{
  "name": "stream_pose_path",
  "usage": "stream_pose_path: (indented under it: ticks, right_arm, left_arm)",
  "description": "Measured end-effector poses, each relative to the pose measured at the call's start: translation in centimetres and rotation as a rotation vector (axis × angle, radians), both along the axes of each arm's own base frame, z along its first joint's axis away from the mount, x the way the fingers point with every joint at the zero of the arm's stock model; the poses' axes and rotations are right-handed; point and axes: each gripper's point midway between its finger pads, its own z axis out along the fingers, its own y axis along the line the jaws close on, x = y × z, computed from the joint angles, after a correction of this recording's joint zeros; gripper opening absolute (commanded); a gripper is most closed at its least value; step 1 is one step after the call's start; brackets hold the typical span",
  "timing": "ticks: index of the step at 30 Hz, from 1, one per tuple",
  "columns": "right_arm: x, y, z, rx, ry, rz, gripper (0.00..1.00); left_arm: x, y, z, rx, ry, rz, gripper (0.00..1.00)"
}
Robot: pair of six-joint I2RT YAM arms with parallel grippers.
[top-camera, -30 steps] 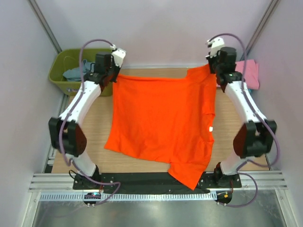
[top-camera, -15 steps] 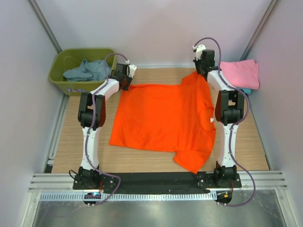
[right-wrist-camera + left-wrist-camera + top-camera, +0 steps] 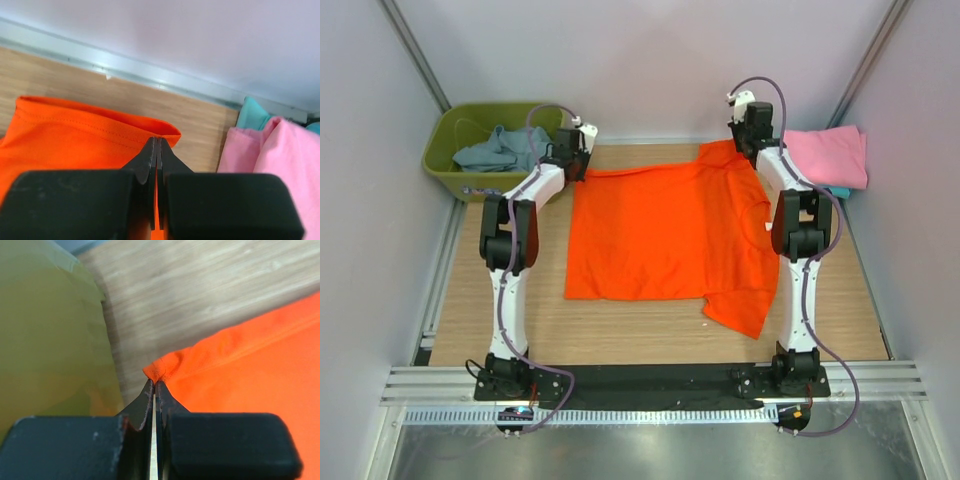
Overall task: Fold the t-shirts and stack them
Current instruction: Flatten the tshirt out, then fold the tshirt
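Note:
The bright orange t-shirt (image 3: 665, 235) lies spread on the wooden table (image 3: 540, 320), one sleeve trailing toward the front right. My left gripper (image 3: 578, 168) is shut on its far left corner (image 3: 159, 371), beside the tub. My right gripper (image 3: 745, 145) is shut on its far right corner (image 3: 167, 132). Both corners sit low at the table's far edge. A folded pink t-shirt (image 3: 830, 157) lies at the far right on a teal one (image 3: 252, 115). A blue-grey t-shirt (image 3: 500, 150) is bundled in the tub.
The olive-green tub (image 3: 445, 165) stands at the far left, on the table's corner; its wall (image 3: 50, 340) is close to my left fingers. The back wall rail (image 3: 125, 70) runs just beyond my right gripper. The pink pile (image 3: 280, 150) is right beside it.
Both grippers have carried the shirt's corners from up in the air down to the far edge of the table. The shirt has gone from hanging to lying nearly flat and has slid away from the front.

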Motion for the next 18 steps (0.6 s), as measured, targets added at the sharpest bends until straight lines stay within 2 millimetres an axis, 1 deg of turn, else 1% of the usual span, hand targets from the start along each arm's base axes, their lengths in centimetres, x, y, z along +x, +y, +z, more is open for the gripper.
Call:
stream_pose_path:
  ticks: [3, 5, 8, 11, 15, 18]
  right_arm:
    - [-1.4, -0.1, -1.5, -0.004, 0.047, 0.0, 0.01]
    - [-2.7, -0.2, -2.3, -0.007, 0.081, 0.0, 0.01]
    - [-4.6, -0.7, -2.0, -0.01, 0.103, -0.005, 0.01]
    - [-6.0, -1.0, 0.2, -0.009, 0.083, -0.009, 0.01]
    - [-7.7, -1.6, 3.8, -0.008, 0.025, -0.014, 0.01]
    - [-9.1, -1.8, 5.5, -0.01, 0.0, -0.014, 0.01]
  left_arm:
    - [-0.9, 0.1, -0.2, 0.002, 0.017, -0.003, 0.0]
    - [-1.4, 0.1, -0.1, 0.0, 0.023, -0.008, 0.0]
    - [-2.3, 0.2, 1.1, -0.007, 0.016, -0.014, 0.0]
    - [-3.0, 0.2, 3.0, -0.013, -0.005, -0.018, 0.0]
    - [-4.0, 0.3, 6.0, -0.025, -0.05, -0.025, 0.0]
    - [-4.8, 0.4, 7.3, -0.031, -0.067, -0.029, 0.0]
